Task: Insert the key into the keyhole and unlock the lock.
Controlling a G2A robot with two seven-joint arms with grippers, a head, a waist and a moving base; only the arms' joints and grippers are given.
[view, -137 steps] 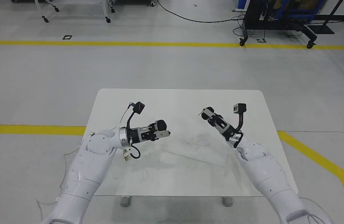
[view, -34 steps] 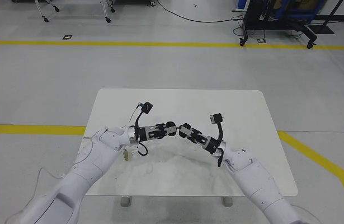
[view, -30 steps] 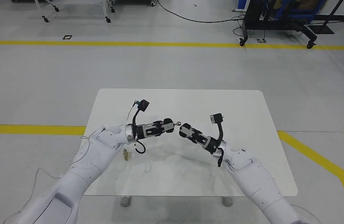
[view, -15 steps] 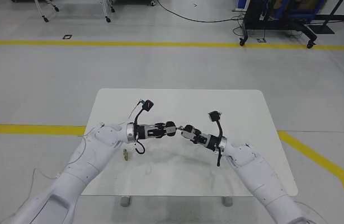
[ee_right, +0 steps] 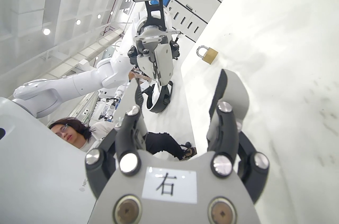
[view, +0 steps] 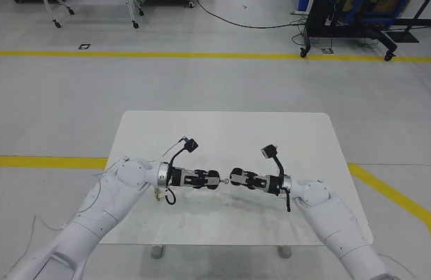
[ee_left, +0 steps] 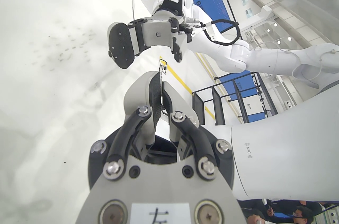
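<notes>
Left gripper (view: pixel 214 180) first: clamped shut on the key (ee_left: pixel 161 66), with a thin bit of metal poking out past the fingertips; cannot tell which end. Hangs above the near middle of the table (view: pixel 299 133), aimed to the right. Seems held that way to offer the key across rather than to use it.

Further left, flat on the table beside the left arm (view: pixel 131 178): the lock (ee_right: pixel 207 54), brass body, shackle apparently closed. Touched by nothing and well apart from both grippers, so no keyhole within reach of the key as yet.

Just right of the key: right gripper (view: pixel 233 176), fingers spread wide, pads turned toward the key, tips near it but not on it. Looks set to take the key over. Probable reason: lock on the left side, so left arm better placed to steady it once freed of the key. Calls for a square line-up before closing; thin key, little to grab, easy to twist or drop in the swap. Unlocking itself not yet begun.
</notes>
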